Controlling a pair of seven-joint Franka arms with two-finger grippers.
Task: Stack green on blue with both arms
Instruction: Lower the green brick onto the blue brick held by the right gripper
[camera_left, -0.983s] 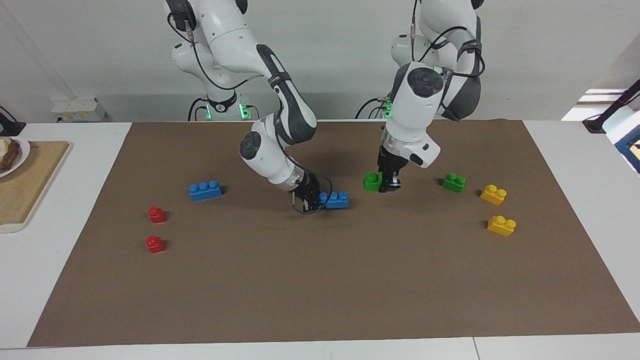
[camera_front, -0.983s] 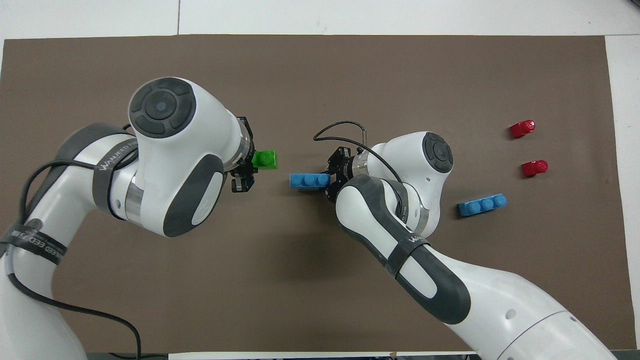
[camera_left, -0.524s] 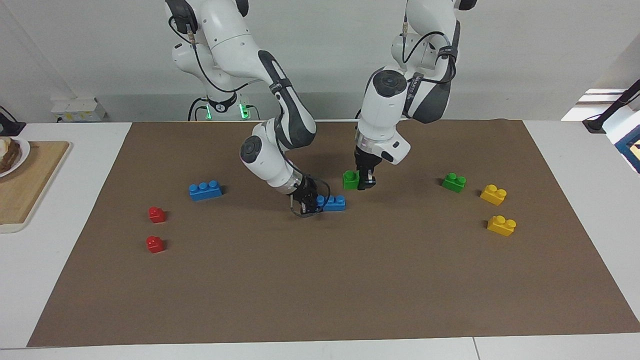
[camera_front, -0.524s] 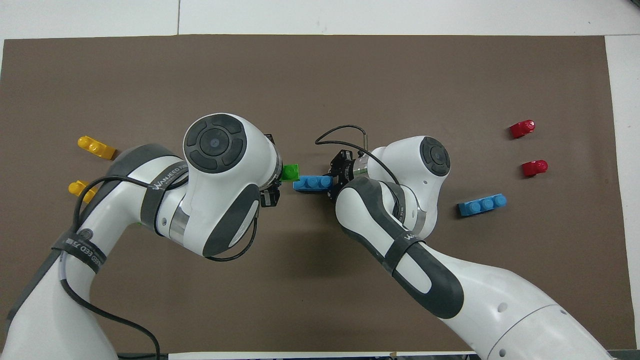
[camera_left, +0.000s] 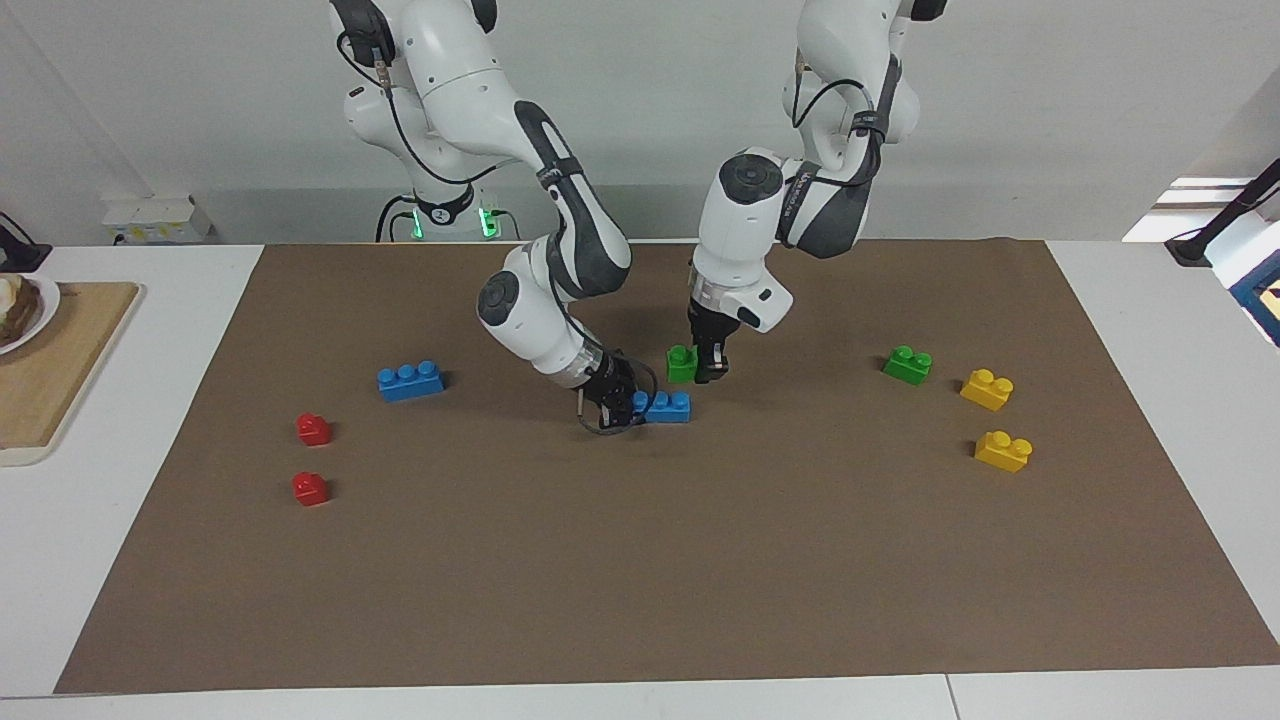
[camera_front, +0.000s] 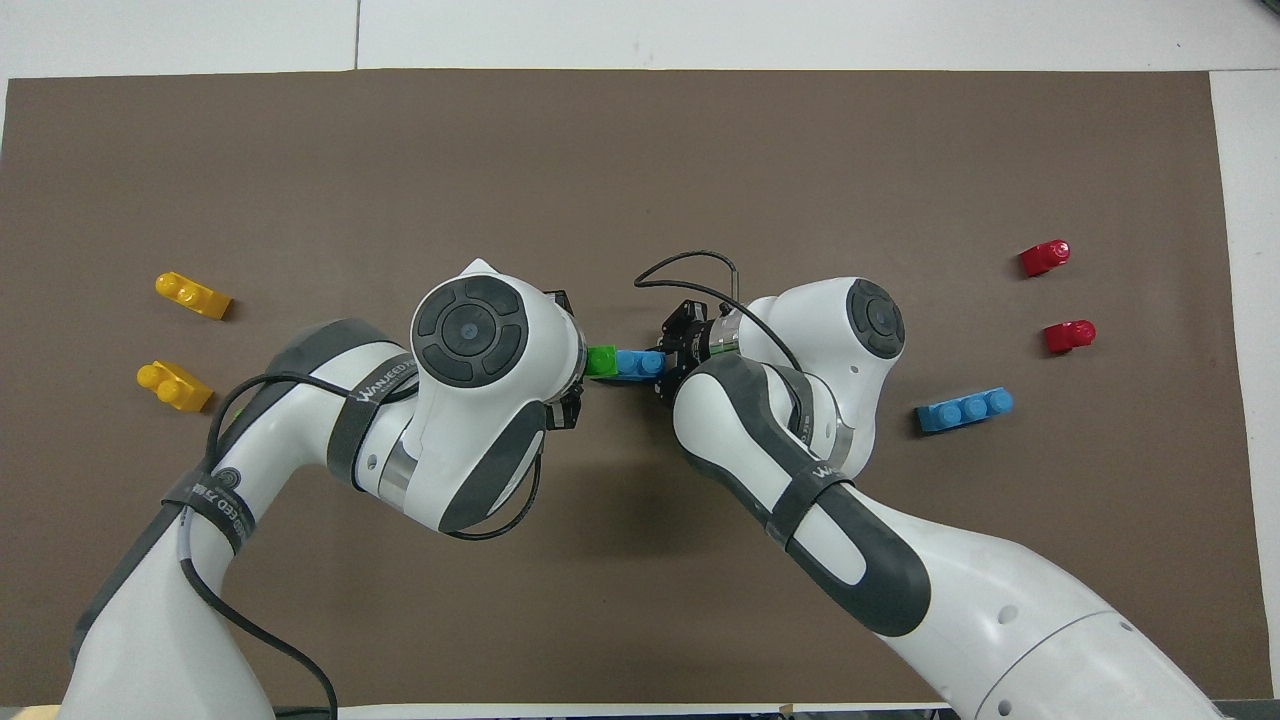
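Facing view | left gripper (camera_left: 707, 370) clamps green (camera_left: 682, 363) raised above blue (camera_left: 668, 406) | right gripper (camera_left: 618, 402) clamps blue at mat (camera_left: 700, 560) centre | step: aligning | next: lower green squarely onto blue's studs

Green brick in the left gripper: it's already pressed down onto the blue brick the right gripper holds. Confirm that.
Not yet. In the facing view the green brick in the left gripper hangs just above the blue brick, not seated on it. The right gripper does hold the blue brick.
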